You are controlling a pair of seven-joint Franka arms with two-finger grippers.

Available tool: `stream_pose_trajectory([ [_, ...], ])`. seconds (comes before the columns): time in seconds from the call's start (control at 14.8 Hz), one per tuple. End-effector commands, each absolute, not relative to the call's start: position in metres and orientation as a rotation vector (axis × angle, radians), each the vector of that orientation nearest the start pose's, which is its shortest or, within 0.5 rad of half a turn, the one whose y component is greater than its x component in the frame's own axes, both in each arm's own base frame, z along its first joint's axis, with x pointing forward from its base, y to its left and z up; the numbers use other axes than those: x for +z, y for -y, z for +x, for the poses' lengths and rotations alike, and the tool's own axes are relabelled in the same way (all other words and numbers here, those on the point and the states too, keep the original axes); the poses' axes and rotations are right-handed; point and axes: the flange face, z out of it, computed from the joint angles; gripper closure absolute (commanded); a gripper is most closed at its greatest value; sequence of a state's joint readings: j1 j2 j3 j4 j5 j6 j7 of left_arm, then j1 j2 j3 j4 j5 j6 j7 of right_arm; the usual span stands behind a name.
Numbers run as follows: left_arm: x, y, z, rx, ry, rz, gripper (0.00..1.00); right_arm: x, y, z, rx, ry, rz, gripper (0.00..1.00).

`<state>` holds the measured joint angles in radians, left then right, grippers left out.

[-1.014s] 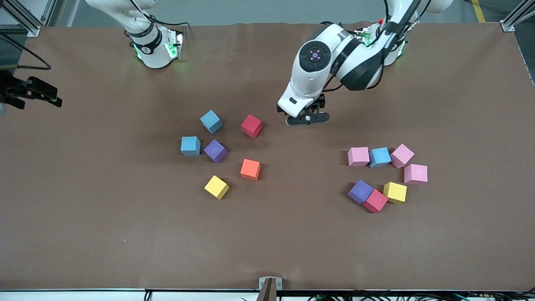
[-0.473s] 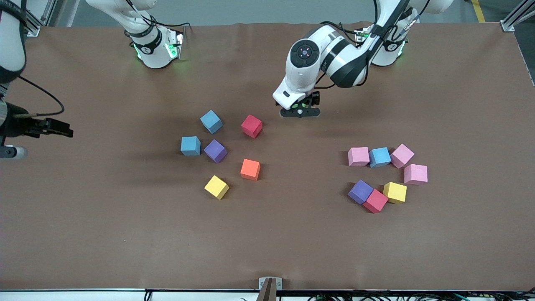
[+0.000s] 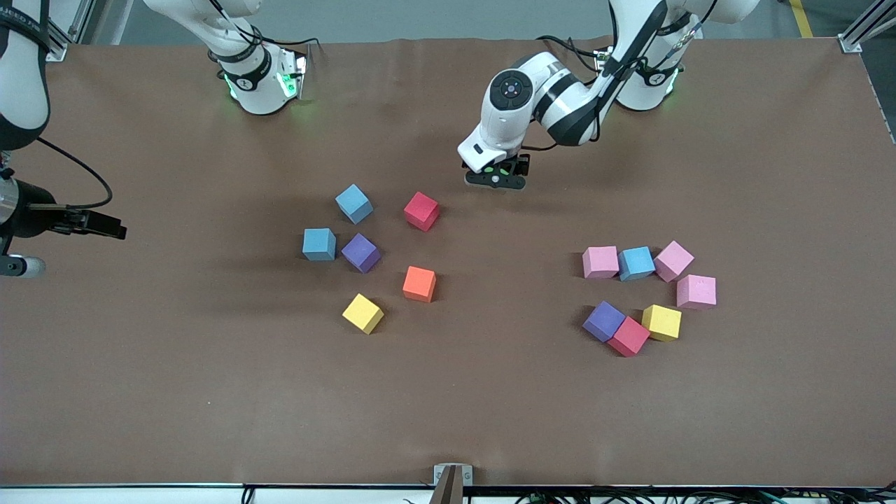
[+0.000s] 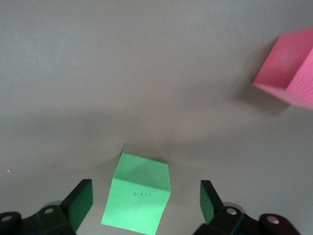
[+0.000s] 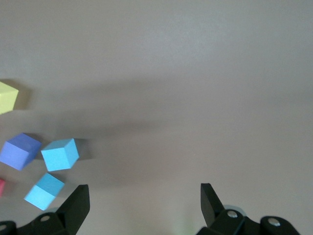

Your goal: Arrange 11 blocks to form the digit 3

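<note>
My left gripper (image 3: 495,179) (image 4: 145,196) is low over the table, beside the red block (image 3: 421,211) (image 4: 288,68). It is open, and a green block (image 4: 138,198) lies on the table below its fingers; the front view hides this block under the hand. Several blocks lie scattered mid-table: two blue (image 3: 353,203) (image 3: 319,244), purple (image 3: 361,253), orange (image 3: 419,283), yellow (image 3: 362,313). My right gripper (image 3: 115,229) (image 5: 144,203) hangs open and empty over bare table at the right arm's end. No digit 3 is in view.
Toward the left arm's end lies a loose cluster: three pink blocks (image 3: 600,262) (image 3: 673,260) (image 3: 696,291), a blue (image 3: 636,263), a purple (image 3: 603,320), a red (image 3: 628,337) and a yellow (image 3: 661,322). A small clamp (image 3: 452,476) sits at the table's front edge.
The left gripper has moved toward the robots' bases and sunk toward the green block. The right arm has swung in, its gripper now lower in the front view and closer to the blocks.
</note>
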<state>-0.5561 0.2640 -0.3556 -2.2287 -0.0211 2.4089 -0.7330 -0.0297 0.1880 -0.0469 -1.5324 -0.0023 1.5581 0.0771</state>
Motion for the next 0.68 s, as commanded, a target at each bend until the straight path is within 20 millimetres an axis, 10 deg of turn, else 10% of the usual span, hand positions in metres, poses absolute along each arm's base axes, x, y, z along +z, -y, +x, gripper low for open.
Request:
stream_pose_trajectory([
  [0.0, 0.248, 0.436, 0.312, 0.193, -0.324, -3.133, 0.03, 0.539, 0.003, 0.597, 0.260, -0.451, -3.129, 0.00],
  [0.61, 0.213, 0.437, 0.297, 0.151, -0.591, -3.032, 0.03, 0.534, -0.048, 0.594, 0.263, -0.660, -3.116, 0.00],
])
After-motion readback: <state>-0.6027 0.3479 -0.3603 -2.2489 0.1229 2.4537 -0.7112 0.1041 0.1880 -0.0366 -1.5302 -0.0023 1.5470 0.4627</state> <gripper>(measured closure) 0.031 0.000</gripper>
